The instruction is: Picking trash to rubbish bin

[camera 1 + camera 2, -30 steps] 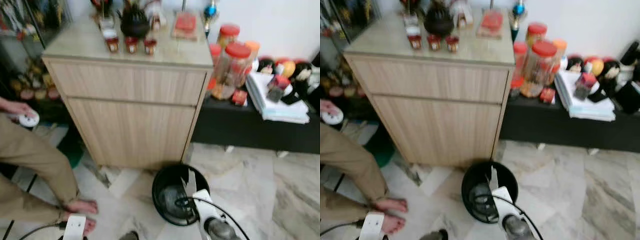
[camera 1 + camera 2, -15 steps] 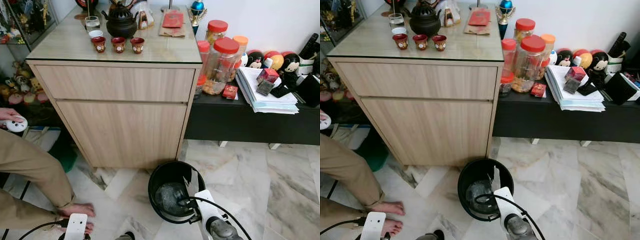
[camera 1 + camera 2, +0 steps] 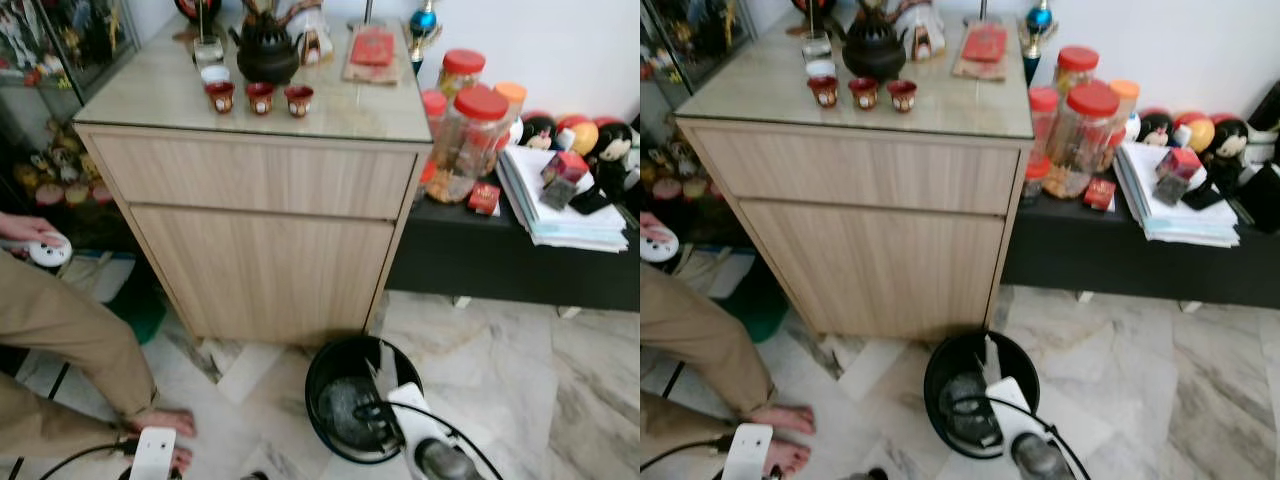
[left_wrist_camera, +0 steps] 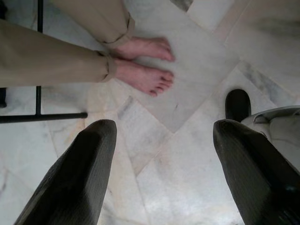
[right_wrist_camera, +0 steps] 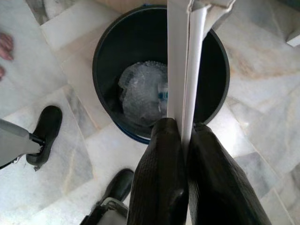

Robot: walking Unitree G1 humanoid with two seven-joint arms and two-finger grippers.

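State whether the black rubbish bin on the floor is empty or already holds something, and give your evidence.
Not empty. The black rubbish bin holds crumpled clear plastic at its bottom, seen past the white strip pinched in the right gripper.

The floor (image 3: 590, 400) was pale marble with grey streaks, laid in big tiles. A light wooden cabinet (image 3: 265, 240) stood against the white wall (image 3: 560, 40). Its top was shiny like glass. On it sat a dark teapot (image 3: 267, 52), three little red cups (image 3: 259, 97) and a red packet (image 3: 372, 48). Just beside the cabinet ran a low black bench (image 3: 510, 262). It held big jars with red lids (image 3: 470, 135), a stack of papers (image 3: 565, 205) and small round dolls (image 3: 610, 145). On the other side of the cabinet was a glass case (image 3: 45, 60) full of small figures.
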